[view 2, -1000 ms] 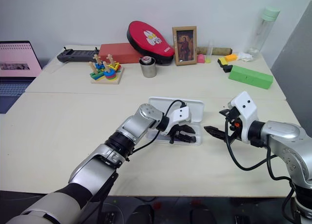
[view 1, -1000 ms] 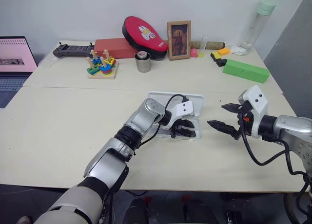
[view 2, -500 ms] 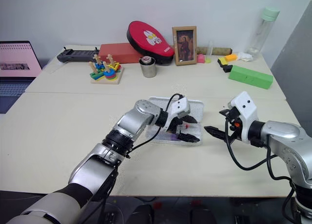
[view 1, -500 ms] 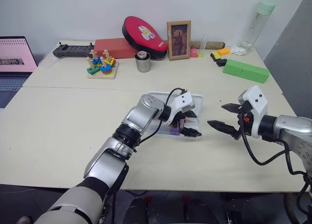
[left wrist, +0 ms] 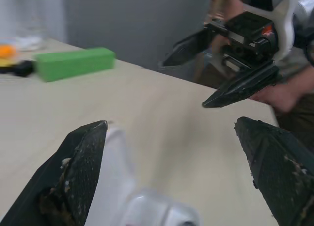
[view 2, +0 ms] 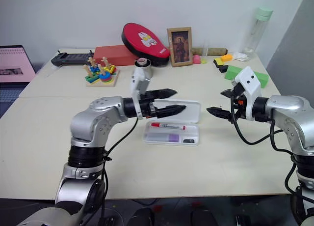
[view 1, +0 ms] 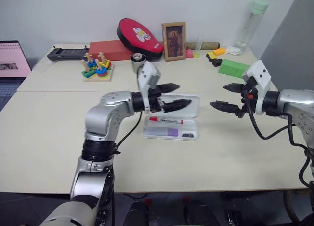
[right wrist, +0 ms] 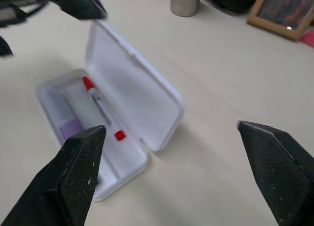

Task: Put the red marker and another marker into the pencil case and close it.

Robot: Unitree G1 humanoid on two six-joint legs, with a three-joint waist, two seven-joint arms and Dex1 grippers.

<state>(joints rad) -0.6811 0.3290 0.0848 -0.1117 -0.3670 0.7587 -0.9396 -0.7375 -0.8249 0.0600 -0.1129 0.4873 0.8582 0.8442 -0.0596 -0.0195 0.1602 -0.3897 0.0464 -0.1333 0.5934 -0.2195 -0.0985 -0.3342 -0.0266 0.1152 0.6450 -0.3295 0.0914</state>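
We are observing the pencil case point(view 2: 171, 130) lying open on the counter point(view 2: 44, 132), its lid point(view 2: 189, 109) tilted up on the far side of the tray. Inside the tray, the red marker point(view 2: 168, 126) is lying lengthwise along the half nearer the lid, and the short purple marker point(view 2: 164, 137) is lying parallel just beside it on the near half. A small black piece point(view 2: 189, 140) is resting at the tray's right end.

We are finding the left end effector point(view 2: 164, 101) hovering above the case, level and pointing toward the right, its fingers spread wide and grasping nothing. The right end effector point(view 2: 222, 103) is standing off to the right of the case, well apart from it, pointing back toward the left; its fingers are likewise spread and empty. In the right wrist view we are seeing the open case point(right wrist: 122, 113) with the red marker point(right wrist: 100, 108) in the tray.

Along the back of the counter we are noting a green block point(view 2: 245, 74), a framed picture point(view 2: 180, 40), a metal cup point(view 2: 142, 65), a red pad point(view 2: 144, 38), a stacking toy point(view 2: 101, 74) and a clear bottle point(view 2: 258, 27). A laptop point(view 2: 17, 65) is sitting at far left.
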